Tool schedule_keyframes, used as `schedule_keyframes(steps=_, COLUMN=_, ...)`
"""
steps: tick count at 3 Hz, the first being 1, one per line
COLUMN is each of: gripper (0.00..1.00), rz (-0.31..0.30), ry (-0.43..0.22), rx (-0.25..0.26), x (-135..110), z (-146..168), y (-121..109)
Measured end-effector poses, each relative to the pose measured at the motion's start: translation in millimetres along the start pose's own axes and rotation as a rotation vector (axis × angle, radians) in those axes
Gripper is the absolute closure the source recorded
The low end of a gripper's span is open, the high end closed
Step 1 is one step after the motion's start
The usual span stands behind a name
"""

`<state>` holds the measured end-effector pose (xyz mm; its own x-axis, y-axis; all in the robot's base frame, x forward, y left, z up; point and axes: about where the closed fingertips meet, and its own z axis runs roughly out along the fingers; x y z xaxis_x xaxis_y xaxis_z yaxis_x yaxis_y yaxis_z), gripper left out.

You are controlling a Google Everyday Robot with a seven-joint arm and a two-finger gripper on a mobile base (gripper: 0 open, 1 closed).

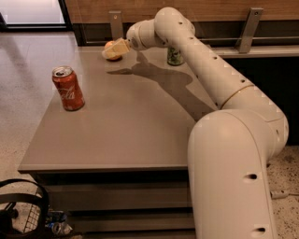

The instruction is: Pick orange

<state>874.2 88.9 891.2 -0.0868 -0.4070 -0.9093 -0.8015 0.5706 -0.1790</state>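
Orange-skinned round orange (109,45), half hidden by pincer (115,49)

- grey-brown table (131,135) fills the middle, my gripper (112,50) out at its far edge
- pale speckled floor (28,65) on the left, catching glare
- wood-panelled wall (219,7) behind, metal brackets (249,28) below

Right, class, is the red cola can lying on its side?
No: the red cola can stands upright near the left edge of the table, well apart from the gripper, which is at the orange.
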Motion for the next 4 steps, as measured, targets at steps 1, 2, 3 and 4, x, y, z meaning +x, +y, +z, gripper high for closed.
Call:
schedule_keyframes(steps=1, gripper=0.00, rz=-0.002, ry=-0.015, rx=-0.024, x=0, z=21, y=0)
schedule_keyframes(steps=2, gripper=0.00, rz=-0.001, ry=0.005, rx=-0.033, x=6, z=34, y=5)
schedule_keyframes(steps=3, gripper=0.00, rz=0.007, ry=0.049, rx=-0.029, x=17, z=41, y=8)
schedule_keyframes(steps=4, gripper=0.00, rz=0.012, ry=0.074, rx=-0.035, x=23, z=49, y=12)
